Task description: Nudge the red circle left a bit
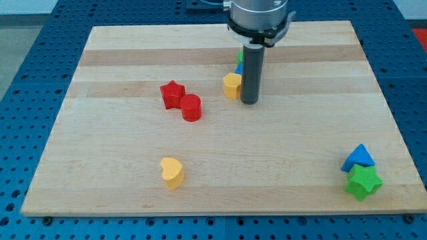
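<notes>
The red circle (191, 107) stands left of the board's middle, touching the lower right side of a red star (173, 94). My tip (249, 101) rests on the board to the right of the red circle, about a block and a half's width away. It sits just right of a yellow block (232, 85). A green block (239, 57) and a blue block (239, 69) are mostly hidden behind the rod.
A yellow heart (172, 172) lies near the view's bottom, left of middle. A blue triangle (359, 157) and a green star (363, 181) sit together at the bottom right corner. The wooden board (120, 147) is ringed by a blue perforated table.
</notes>
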You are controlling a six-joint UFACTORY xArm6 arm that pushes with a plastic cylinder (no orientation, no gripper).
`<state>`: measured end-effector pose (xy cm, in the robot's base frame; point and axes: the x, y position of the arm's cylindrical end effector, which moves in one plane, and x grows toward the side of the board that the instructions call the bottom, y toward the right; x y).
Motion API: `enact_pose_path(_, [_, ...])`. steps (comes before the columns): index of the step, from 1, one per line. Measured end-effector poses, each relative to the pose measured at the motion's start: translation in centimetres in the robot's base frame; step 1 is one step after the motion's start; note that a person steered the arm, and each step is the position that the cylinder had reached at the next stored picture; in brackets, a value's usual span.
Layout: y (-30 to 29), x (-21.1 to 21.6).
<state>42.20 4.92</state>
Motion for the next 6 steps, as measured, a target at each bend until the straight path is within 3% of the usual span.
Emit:
enact_pose_path(1, [3.0,0.9])
enact_pose_path(3, [-1.6,0.8])
enact_pose_path(6, [-3.2,1.2])
